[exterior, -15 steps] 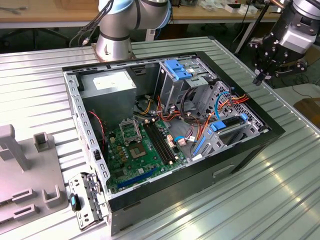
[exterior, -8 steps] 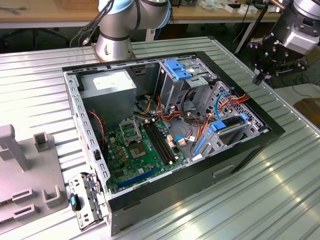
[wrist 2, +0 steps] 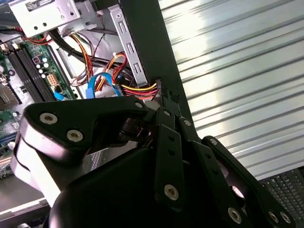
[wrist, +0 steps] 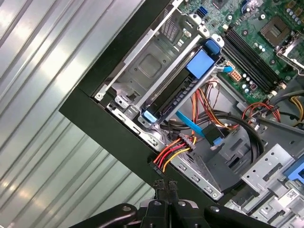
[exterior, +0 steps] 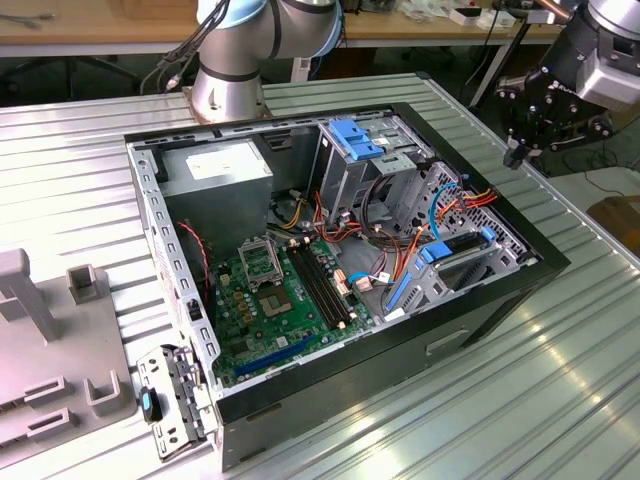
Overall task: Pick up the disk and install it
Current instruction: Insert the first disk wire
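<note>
On the ribbed metal table [exterior: 560, 400], nearest in the exterior view, a grey moulded fixture [exterior: 40, 330] stands at that view's left. Beside it a loose metal bracket [exterior: 172, 400] lies against the near corner of the open computer case [exterior: 480, 320].

Inside the case the green motherboard [exterior: 275, 300] lies flat. The disk [exterior: 460, 247] sits on edge in the grey drive cage by the case wall on the exterior view's right. In the first wrist view its dark body [wrist: 183, 88] runs between the cage walls with a blue carrier end at each tip. A red, yellow and black wire bundle [wrist: 173, 147] lies with its loose end over the case's black rim.

The hand [exterior: 517, 152] hangs above that same wall, apart from the disk. In both wrist views its fingertips are pressed together over the black rim [wrist: 165, 184] [wrist 2: 159, 109], grasping nothing.

Farther back are the power supply [exterior: 215, 170], a blue bracket [exterior: 355, 138] atop a second cage, and the arm's base [exterior: 228, 85].
</note>
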### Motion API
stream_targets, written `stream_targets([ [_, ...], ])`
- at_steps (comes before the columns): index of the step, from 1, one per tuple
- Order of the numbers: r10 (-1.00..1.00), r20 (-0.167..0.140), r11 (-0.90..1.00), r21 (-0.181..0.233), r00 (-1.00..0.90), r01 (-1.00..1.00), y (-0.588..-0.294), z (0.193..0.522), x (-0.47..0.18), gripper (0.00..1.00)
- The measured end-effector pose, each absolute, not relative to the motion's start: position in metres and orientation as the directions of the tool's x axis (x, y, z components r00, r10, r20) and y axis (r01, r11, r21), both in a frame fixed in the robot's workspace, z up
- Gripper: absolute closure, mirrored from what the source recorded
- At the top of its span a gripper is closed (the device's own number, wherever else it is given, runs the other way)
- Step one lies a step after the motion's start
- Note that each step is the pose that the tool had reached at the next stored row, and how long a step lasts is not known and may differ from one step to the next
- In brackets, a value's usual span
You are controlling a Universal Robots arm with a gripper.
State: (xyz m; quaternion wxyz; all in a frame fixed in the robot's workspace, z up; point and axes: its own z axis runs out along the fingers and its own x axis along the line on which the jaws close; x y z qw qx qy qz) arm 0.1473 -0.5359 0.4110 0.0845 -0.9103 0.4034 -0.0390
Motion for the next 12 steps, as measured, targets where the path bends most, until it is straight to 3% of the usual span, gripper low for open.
stream_targets([
  [12, -0.671, 0.003, -0.729, -0.185, 0.741, -0.659, -0.5359, 0.4111, 0.1477, 0.89],
])
